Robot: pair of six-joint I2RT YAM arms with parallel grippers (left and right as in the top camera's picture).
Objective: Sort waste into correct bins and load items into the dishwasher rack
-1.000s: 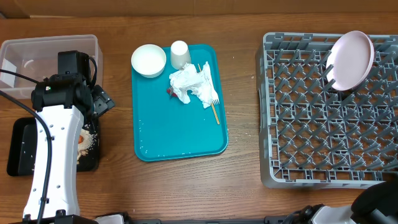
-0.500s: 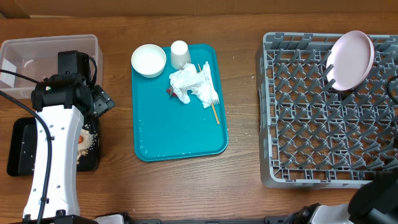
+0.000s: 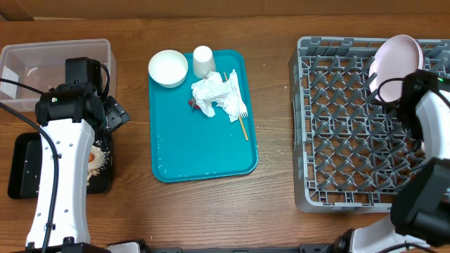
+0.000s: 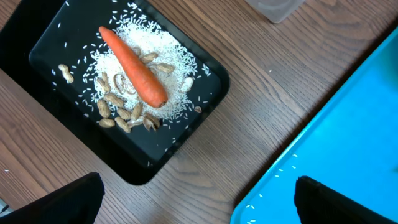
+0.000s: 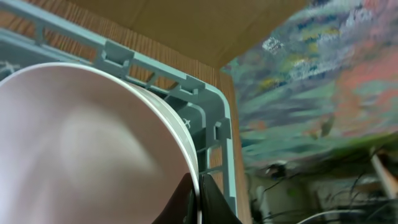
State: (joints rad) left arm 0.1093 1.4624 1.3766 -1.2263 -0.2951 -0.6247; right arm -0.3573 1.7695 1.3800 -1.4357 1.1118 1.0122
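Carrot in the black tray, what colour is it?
Orange. The carrot shows best in the left wrist view.

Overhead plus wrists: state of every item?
plates: one on edge in rack, another's rim pinched by right gripper.
right gripper: shut on plate.
left gripper: open, empty, over black tray.
carrot: lying in black tray on scraps.
napkin: crumpled, on teal tray.
bowl: upright, empty.

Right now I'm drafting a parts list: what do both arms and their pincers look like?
The left arm and the right arm match: smooth white shells on the long links, blocky black joint housings. Black cables loop off the left one. The left pincer has matte black fingers; those of the right pincer look dark too.
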